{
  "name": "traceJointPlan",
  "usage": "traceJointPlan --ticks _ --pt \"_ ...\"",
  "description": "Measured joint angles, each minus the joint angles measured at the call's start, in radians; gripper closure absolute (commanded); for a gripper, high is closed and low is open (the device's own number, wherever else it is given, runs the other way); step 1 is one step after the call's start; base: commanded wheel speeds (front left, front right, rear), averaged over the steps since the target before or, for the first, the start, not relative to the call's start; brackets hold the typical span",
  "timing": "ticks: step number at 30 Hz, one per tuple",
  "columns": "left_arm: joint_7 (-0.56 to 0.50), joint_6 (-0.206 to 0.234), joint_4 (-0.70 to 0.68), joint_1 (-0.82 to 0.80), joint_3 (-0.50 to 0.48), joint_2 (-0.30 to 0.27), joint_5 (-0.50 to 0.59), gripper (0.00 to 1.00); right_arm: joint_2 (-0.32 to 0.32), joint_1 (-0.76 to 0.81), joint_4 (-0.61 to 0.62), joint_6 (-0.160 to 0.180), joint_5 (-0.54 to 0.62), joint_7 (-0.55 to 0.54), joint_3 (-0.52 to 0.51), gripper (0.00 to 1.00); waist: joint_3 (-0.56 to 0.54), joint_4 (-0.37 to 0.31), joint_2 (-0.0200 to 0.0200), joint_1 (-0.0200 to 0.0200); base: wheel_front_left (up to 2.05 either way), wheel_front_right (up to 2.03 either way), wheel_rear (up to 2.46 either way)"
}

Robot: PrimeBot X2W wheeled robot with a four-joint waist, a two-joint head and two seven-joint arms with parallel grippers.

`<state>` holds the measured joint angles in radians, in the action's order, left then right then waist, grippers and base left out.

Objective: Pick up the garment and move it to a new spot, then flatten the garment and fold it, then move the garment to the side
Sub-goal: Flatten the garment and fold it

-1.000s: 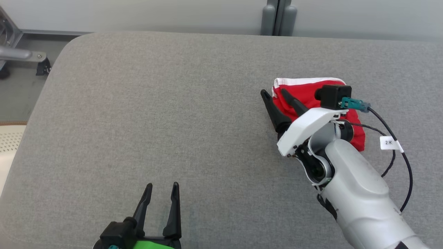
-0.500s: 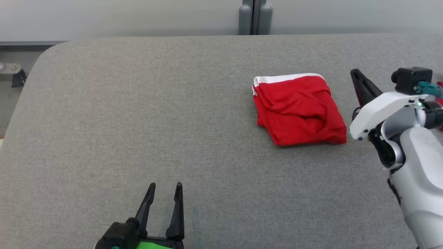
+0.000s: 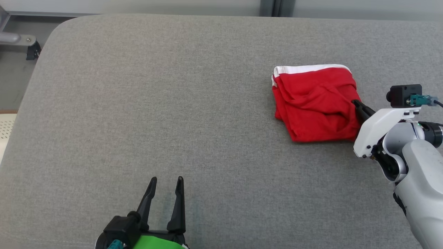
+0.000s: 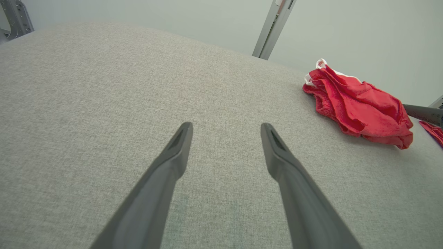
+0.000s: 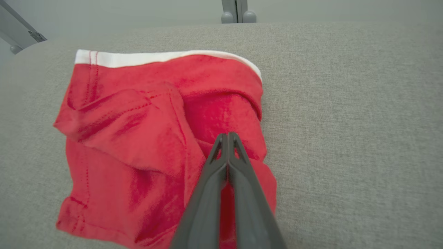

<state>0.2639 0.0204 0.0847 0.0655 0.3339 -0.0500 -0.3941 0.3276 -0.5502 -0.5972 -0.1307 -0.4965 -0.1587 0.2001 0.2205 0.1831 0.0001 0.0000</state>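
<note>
The red garment (image 3: 315, 103) with its white waistband lies bunched and roughly folded on the grey padded surface (image 3: 173, 103). The right gripper (image 5: 228, 135) has its fingers pressed tight together, tips over the garment's right edge, though I can't tell if they touch the cloth. The left gripper (image 3: 164, 180) sits well away to the garment's left, nearer the robot, fingers spread apart.

The garment (image 3: 315, 103) lies on the table's (image 3: 155, 103) right side (towards the back), the right end effector (image 3: 355, 103) over its right edge.
</note>
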Motion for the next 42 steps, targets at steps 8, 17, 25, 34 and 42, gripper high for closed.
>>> traceJointPlan --ticks 8,17,25,34,42 --pt "0.000 0.002 -0.007 0.000 -0.003 0.000 0.000 0.00 0.019 0.014 0.028 0.000 -0.091 -0.030 0.086 1.00 -0.012 -0.022 0.0000 0.0000 0.00 0.00 0.00" --pt "0.000 -0.001 -0.002 0.000 -0.003 0.000 0.000 0.00 0.021 0.015 0.056 0.000 -0.177 -0.013 0.194 1.00 -0.008 -0.036 0.0000 0.0000 0.00 0.00 0.00" --pt "0.000 -0.001 0.004 0.000 0.002 0.000 -0.001 0.00 0.028 0.015 0.081 0.000 -0.228 0.035 0.317 1.00 -0.022 -0.025 0.0000 0.0000 0.00 0.00 0.00" --pt "0.000 0.006 0.006 0.014 -0.002 0.000 -0.010 0.00 0.044 0.051 0.084 0.000 -0.271 0.040 0.450 1.00 -0.062 -0.017 0.0000 0.0000 0.00 0.00 0.00" --pt "0.000 0.014 0.006 0.051 -0.013 0.000 -0.014 0.00 0.053 0.086 0.118 0.000 -0.303 0.129 0.466 1.00 -0.112 -0.021 0.0000 0.0000 0.00 0.00 0.00"
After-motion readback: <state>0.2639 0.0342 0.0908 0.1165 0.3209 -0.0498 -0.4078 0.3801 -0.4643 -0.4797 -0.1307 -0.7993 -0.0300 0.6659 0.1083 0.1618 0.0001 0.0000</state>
